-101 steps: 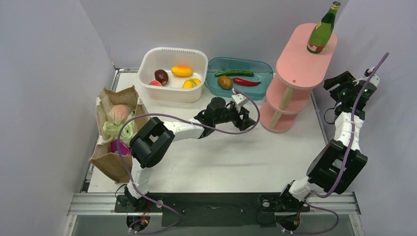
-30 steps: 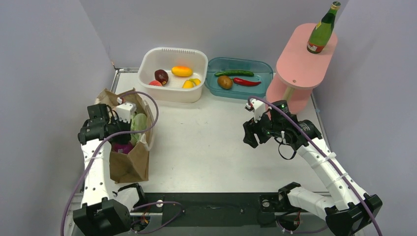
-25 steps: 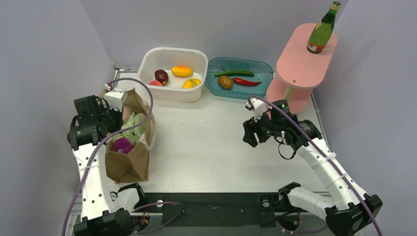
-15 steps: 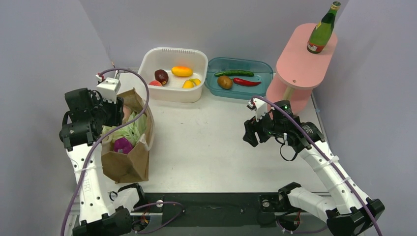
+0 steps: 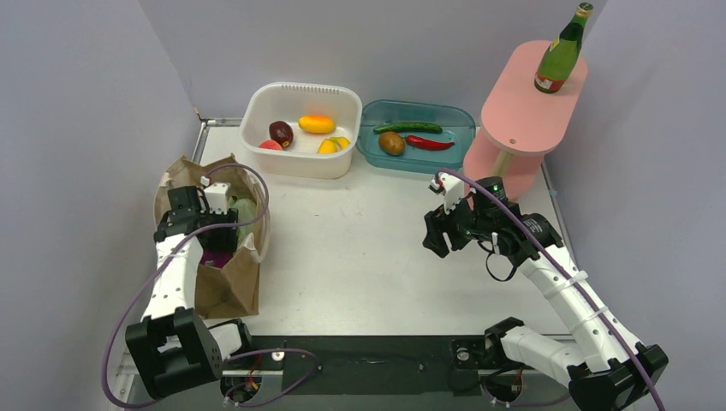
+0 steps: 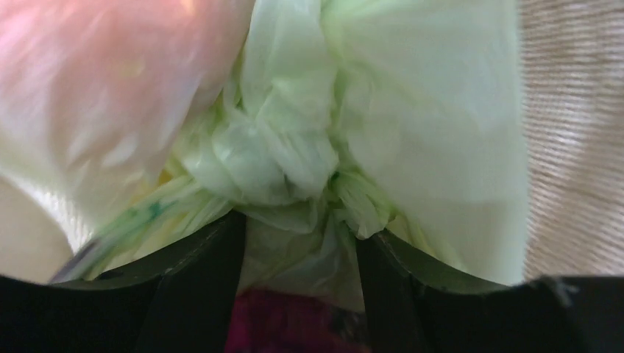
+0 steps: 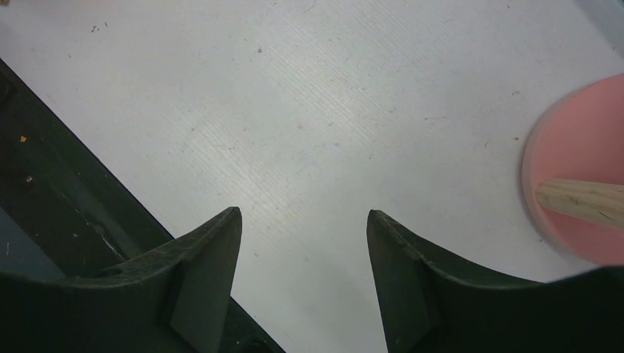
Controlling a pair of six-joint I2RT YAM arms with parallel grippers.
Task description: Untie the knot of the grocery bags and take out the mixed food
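Observation:
The brown paper bag [image 5: 224, 291] stands at the table's left edge with the pale green plastic bag [image 5: 244, 210] inside it. My left gripper [image 5: 219, 241] reaches down into the paper bag. In the left wrist view its jaws [image 6: 298, 224] stand open on either side of thin green film just below the plastic bag's knot [image 6: 283, 158]. A purple packet [image 6: 283, 323] shows under the film and a pinkish round item [image 6: 110, 73] lies at the upper left. My right gripper [image 5: 434, 235] hovers open over bare table with nothing between its fingers [image 7: 303, 217].
A white tub [image 5: 300, 88] with fruit and a blue tray [image 5: 419, 107] holding a red chilli [image 5: 428, 142] and a cucumber [image 5: 408, 128] stand at the back. The pink tiered shelf [image 5: 522, 103] at the back right carries a green bottle [image 5: 561, 53]. Its base [image 7: 581, 162] lies close to my right gripper.
My left gripper moved left from over the table and down into the paper bag, and its jaws closed a little. The right arm has moved left to over the table.

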